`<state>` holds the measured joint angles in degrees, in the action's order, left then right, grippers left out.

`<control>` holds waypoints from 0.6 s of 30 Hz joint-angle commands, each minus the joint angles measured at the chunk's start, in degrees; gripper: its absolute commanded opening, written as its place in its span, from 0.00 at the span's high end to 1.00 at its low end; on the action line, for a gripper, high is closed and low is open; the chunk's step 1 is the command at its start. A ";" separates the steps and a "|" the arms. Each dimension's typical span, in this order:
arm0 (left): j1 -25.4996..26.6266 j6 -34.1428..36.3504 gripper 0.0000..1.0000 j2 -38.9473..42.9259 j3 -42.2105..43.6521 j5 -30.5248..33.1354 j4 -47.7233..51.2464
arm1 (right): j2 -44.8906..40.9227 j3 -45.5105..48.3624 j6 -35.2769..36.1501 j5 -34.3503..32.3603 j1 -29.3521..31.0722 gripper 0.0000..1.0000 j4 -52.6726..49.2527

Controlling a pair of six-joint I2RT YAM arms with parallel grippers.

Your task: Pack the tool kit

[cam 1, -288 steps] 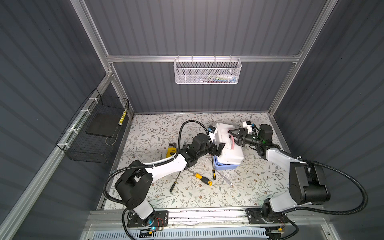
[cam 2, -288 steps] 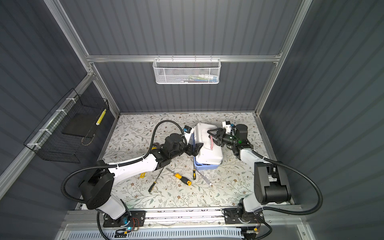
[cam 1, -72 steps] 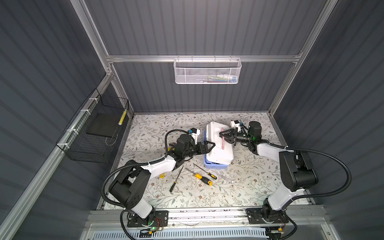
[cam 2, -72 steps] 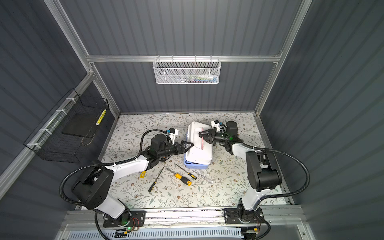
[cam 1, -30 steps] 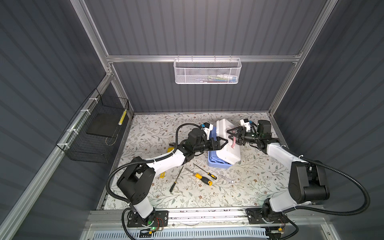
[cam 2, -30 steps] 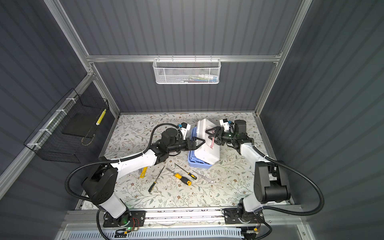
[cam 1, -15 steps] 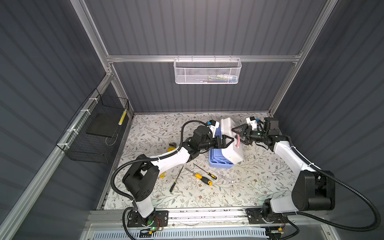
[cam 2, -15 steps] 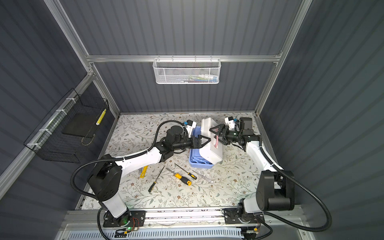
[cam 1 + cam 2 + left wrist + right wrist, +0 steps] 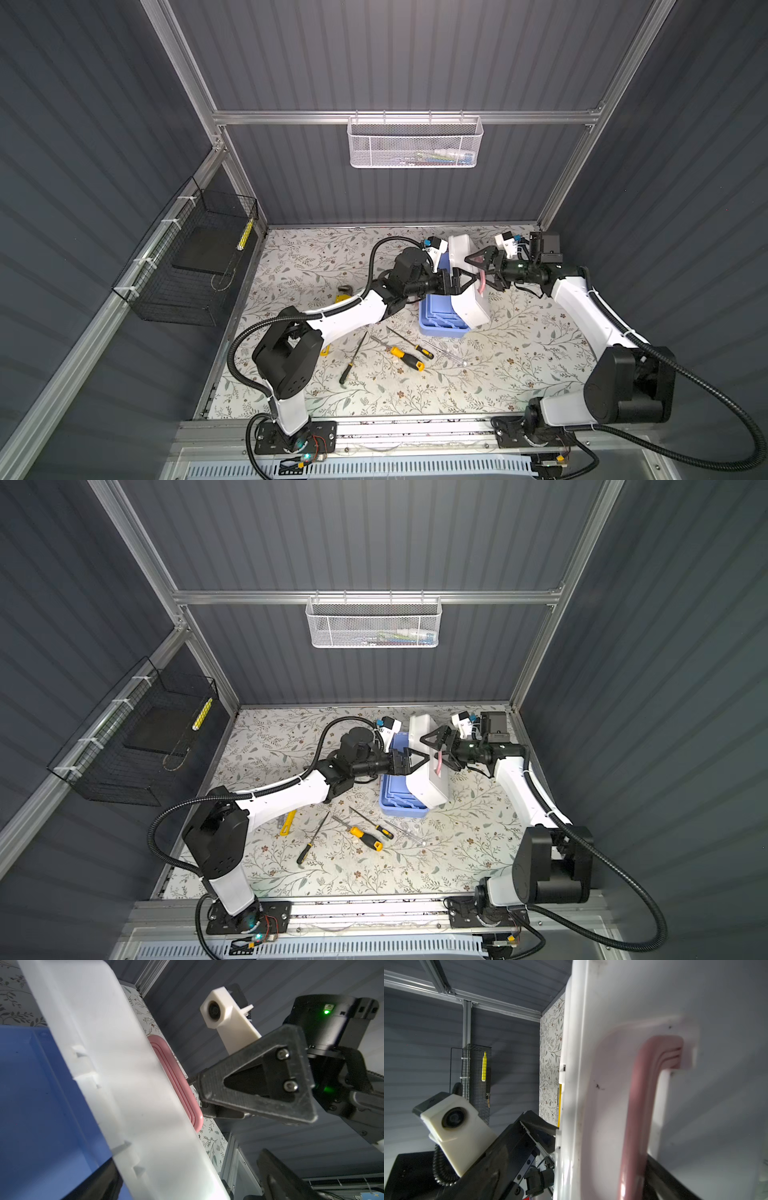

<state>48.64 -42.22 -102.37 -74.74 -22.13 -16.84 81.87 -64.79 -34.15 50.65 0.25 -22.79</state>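
The tool kit's blue base sits mid-table, and its white lid is swung up and leaning right. My left gripper is open, reaching in from the left. In the left wrist view the lid's edge stands between its spread fingers. My right gripper is open at the lid's outer face, jaws wide on either side of the pink handle. Screwdrivers lie on the table in front. A yellow pipe wrench lies partly under the left arm.
A white mesh basket hangs on the back wall. A black wire basket on the left wall holds a yellow tool. The floral table stretches beyond the tools toward the front rail, and the side wall stands close behind my right gripper.
The lid has swung up steeper. My right gripper's jaws have spread wide off the pink handle as that arm drew right. My left gripper pushed further right along the lid's edge.
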 commanded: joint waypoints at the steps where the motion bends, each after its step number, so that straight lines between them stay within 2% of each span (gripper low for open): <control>1: 0.91 1.89 0.00 -1.59 -3.37 -0.88 0.44 | -2.01 -0.45 0.94 -1.08 -1.01 0.01 -1.31; 15: 2.64 4.86 0.00 -3.69 -9.10 0.32 4.77 | -3.18 -5.83 4.20 -7.60 -2.52 0.01 -11.06; 18: 2.89 5.48 0.00 -4.45 -9.76 0.57 5.33 | -3.67 -5.96 3.45 -6.81 -2.54 0.01 -10.60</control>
<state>50.94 -39.13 -105.69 -81.82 -21.87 -12.16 79.96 -68.99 -31.46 44.18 -1.98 -31.68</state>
